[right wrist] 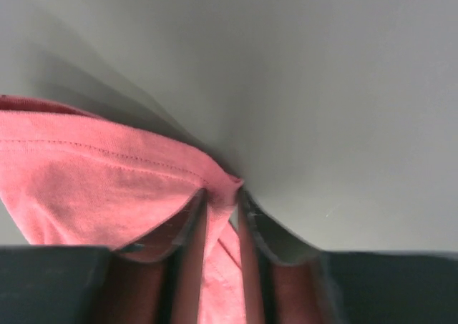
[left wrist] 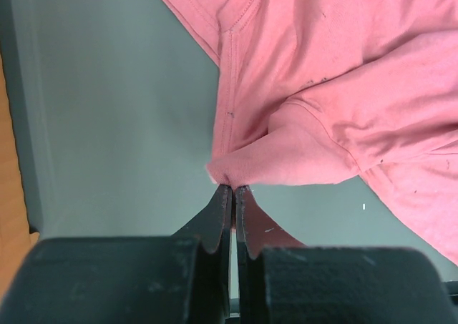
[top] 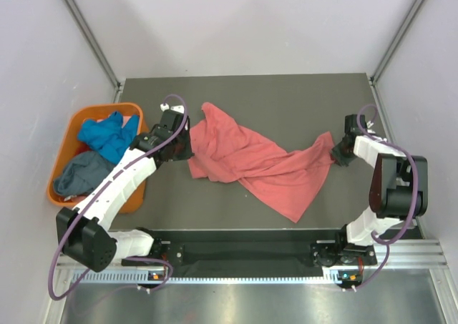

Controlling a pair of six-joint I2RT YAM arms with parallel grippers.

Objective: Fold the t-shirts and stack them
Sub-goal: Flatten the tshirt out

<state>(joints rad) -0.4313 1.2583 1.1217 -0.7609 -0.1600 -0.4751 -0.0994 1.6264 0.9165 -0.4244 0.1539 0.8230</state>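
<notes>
A salmon-pink t-shirt (top: 250,163) lies crumpled and stretched across the middle of the dark table. My left gripper (top: 179,144) is at its left end, and in the left wrist view the gripper (left wrist: 234,187) is shut on a small pinch of the shirt (left wrist: 343,88) near a seam. My right gripper (top: 336,152) is at the shirt's right corner. In the right wrist view the hemmed edge of the shirt (right wrist: 86,188) runs between the gripper (right wrist: 223,192) fingers, which press on the bunched cloth. A bright blue t-shirt (top: 104,134) and a slate grey-blue t-shirt (top: 79,172) lie bunched in the tub.
An orange plastic tub (top: 100,109) stands on the table's left side, beside my left arm; its side (left wrist: 7,195) shows at the left wrist view's edge. Grey walls with metal posts close in the back and sides. A rail with both arm bases runs along the near edge.
</notes>
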